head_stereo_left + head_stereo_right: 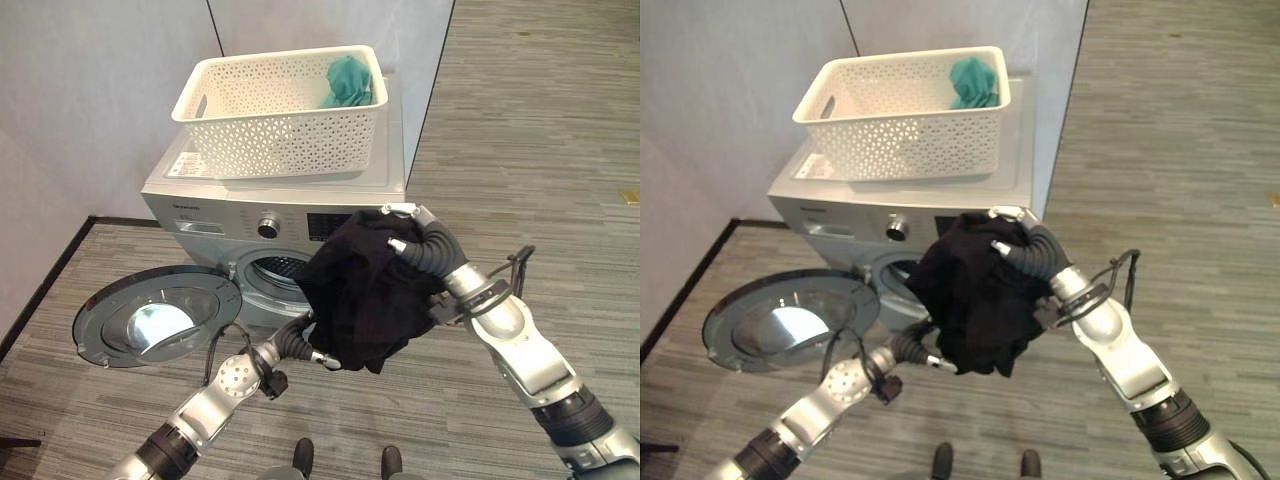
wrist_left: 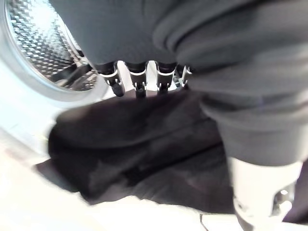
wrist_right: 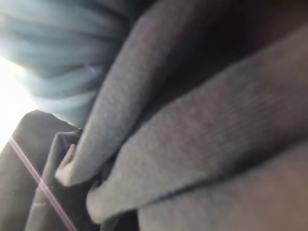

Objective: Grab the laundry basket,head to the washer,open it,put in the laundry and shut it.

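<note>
Right robot hand (image 1: 420,240) clutching black garment (image 1: 360,290) before open washer (image 1: 275,215).

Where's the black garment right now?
The black cloth garment hangs bunched in front of the silver front-loading washer's open drum, right hand gripping its top and left hand open at its lower edge.

Right hand holds black garment (image 1: 365,290) before open washer (image 1: 270,215).
</note>
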{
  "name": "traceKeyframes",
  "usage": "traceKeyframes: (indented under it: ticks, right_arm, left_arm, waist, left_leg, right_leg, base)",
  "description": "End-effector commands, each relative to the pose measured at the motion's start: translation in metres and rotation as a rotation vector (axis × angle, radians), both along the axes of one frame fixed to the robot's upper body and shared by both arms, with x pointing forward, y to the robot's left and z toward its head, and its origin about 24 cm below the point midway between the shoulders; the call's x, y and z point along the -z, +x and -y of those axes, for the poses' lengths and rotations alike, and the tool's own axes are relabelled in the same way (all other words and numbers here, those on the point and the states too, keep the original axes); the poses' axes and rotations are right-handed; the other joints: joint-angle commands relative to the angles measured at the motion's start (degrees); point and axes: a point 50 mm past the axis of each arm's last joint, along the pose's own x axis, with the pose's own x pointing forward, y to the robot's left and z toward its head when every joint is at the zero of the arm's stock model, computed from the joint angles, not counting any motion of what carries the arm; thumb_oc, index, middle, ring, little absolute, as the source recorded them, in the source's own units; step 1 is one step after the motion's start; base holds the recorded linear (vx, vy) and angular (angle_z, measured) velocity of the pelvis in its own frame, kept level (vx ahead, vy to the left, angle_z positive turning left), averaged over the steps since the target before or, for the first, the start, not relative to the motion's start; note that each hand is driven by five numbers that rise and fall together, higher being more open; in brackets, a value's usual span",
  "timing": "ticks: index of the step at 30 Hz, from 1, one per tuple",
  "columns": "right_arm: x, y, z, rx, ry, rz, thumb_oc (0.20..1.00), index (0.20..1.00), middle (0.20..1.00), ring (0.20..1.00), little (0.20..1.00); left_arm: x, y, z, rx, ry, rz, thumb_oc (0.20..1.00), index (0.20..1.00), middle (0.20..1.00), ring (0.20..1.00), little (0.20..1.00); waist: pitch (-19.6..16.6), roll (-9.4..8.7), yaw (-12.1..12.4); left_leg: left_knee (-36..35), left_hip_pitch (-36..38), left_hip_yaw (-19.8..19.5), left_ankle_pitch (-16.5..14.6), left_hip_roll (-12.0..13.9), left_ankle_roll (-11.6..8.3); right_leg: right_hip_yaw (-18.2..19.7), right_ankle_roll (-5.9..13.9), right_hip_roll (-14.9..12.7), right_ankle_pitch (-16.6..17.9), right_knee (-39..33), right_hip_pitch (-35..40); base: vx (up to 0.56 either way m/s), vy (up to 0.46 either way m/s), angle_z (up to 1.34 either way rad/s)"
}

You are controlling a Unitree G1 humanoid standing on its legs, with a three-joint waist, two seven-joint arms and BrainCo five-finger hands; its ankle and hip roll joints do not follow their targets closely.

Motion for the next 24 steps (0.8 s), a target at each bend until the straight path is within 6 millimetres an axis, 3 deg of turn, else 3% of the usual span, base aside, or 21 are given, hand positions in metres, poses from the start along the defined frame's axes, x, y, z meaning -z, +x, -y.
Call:
traceKeyframes:
  ticks: [1,4,12,17,24]
  right_arm:
    - [-0.034,-0.008,-0.001,-0.063,0.112,0.155,0.200,0.200,0.200,0.200,0.200]
    - [-0.037,-0.012,-0.003,-0.096,0.120,0.174,0.200,0.200,0.200,0.200,0.200]
    - [-0.038,-0.013,-0.003,-0.087,0.107,0.188,0.200,0.200,0.200,0.200,0.200]
    - [-0.033,-0.006,-0.009,-0.058,0.131,0.166,0.200,0.200,0.200,0.200,0.200]
    - [-0.028,-0.002,-0.012,-0.039,0.149,0.137,0.200,0.200,0.200,0.200,0.200]
  left_arm:
    - [-0.002,0.005,-0.010,-0.005,-0.006,0.048,1.000,1.000,1.000,1.000,1.000]
    - [0.016,-0.003,-0.030,-0.104,0.030,0.011,1.000,1.000,1.000,1.000,1.000]
    - [0.022,0.004,-0.023,-0.148,0.029,0.012,1.000,1.000,1.000,1.000,1.000]
    - [-0.003,0.024,0.018,-0.084,-0.092,0.073,1.000,1.000,1.000,1.000,1.000]
    - [-0.020,0.032,0.054,-0.014,-0.188,0.075,1.000,1.000,1.000,1.000,1.000]
  waist:
    - [-3.43,-2.92,1.28]
    - [-3.69,-3.11,1.65]
    - [-3.95,-3.29,1.67]
    - [-4.18,-3.34,1.13]
    - [-3.95,-3.06,0.58]
  left_leg:
    - [0.18,0.22,1.33,-5.10,-1.05,1.25]
    - [0.18,0.69,1.18,-5.74,-0.92,1.12]
    - [0.18,0.48,0.73,-5.70,-0.98,1.19]
    - [0.18,0.37,0.47,-5.63,-1.07,1.31]
    - [0.18,-0.01,0.32,-4.90,-1.31,1.44]
  right_leg:
    - [0.16,-1.23,0.23,-4.15,0.63,0.73]
    - [0.12,-1.28,0.22,-4.72,0.64,1.21]
    - [-0.24,-1.32,0.25,-4.84,0.63,1.25]
    - [-0.56,-1.48,0.23,-4.76,0.62,1.33]
    - [-0.88,-1.57,0.02,-4.20,0.67,1.14]
  base:
    - [0.05,-0.011,0.00]
    - [0.04,-0.003,0.00]
    - [0.00,0.000,0.00]
    - [0.00,0.000,0.00]
    - [-0.02,0.000,0.01]
